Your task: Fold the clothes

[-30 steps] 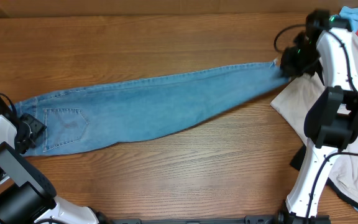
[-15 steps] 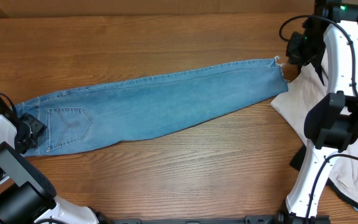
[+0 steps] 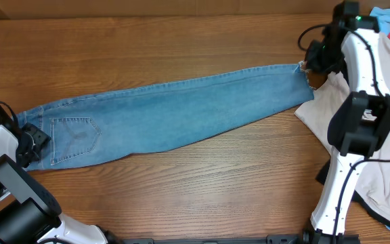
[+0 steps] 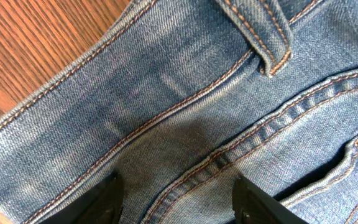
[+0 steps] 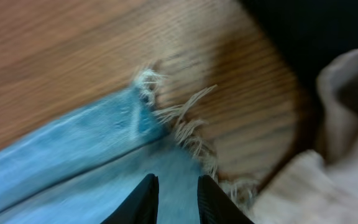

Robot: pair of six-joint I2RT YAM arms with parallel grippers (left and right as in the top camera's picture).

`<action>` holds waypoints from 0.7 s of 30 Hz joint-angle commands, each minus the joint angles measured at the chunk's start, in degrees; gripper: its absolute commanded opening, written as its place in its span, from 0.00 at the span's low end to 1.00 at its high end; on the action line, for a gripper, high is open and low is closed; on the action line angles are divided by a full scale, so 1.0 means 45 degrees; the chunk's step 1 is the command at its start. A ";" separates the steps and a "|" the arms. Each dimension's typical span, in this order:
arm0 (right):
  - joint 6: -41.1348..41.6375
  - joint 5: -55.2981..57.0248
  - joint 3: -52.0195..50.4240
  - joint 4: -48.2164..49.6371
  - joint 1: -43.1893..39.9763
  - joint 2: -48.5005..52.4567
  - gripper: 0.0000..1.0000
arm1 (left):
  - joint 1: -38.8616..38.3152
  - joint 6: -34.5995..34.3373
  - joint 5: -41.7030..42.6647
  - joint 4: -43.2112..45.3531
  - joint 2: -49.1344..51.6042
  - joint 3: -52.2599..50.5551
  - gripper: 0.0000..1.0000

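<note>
The right claw has just let go. Its fingers, which were pinched on the frayed hem a moment ago, now stand a little apart just above the leg end. The wrist view is blurred, so whether they still brush the denim is hard to say. The left claw has not changed: fingers well apart, empty, poised over the waistband seams next to the back pocket.

With the hem released, the jeans lie long and flat across the counter, waist at the left, hems at the right, one leg apparently stacked on the other. The pocket end has settled slightly rightward since the pull ended. By my reading the straightening is finished and no crosswise fold has begun, so a fresh grip on an end is likely needed.

The pale beige garment lies against the lower corner of the hem and could be caught up in a careless pinch. A bright-blue garment sits at the far right, well clear.
</note>
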 commanded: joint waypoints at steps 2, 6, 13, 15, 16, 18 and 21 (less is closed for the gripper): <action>-0.0034 -0.0039 -0.0151 0.0374 0.0185 0.0568 0.25 | -0.0087 0.0136 0.0068 -0.0044 0.0175 -0.0136 0.60; -0.0029 -0.0044 -0.0151 0.0845 0.0316 0.0651 0.27 | -0.0087 0.0141 0.0107 -0.0039 0.0175 -0.0136 0.59; -0.0034 -0.0034 -0.0151 0.1025 0.0427 0.0651 0.13 | -0.0087 0.0141 0.0160 -0.0039 0.0175 -0.0136 0.59; -0.0034 -0.0034 -0.0151 0.1010 0.0427 0.0651 0.04 | -0.0087 0.0141 0.0160 -0.0039 0.0175 -0.0136 0.60; -0.0034 -0.0029 -0.0151 0.0986 0.0427 0.0646 0.04 | -0.0087 0.0141 0.0165 -0.0039 0.0175 -0.0136 0.60; -0.0034 -0.0024 -0.0102 0.0855 0.0427 0.0646 0.04 | -0.0087 0.0141 0.0160 -0.0039 0.0175 -0.0136 0.60; 0.0029 -0.0024 0.0233 0.0325 0.0355 0.0486 0.04 | -0.0087 0.0141 0.0165 -0.0039 0.0175 -0.0136 0.60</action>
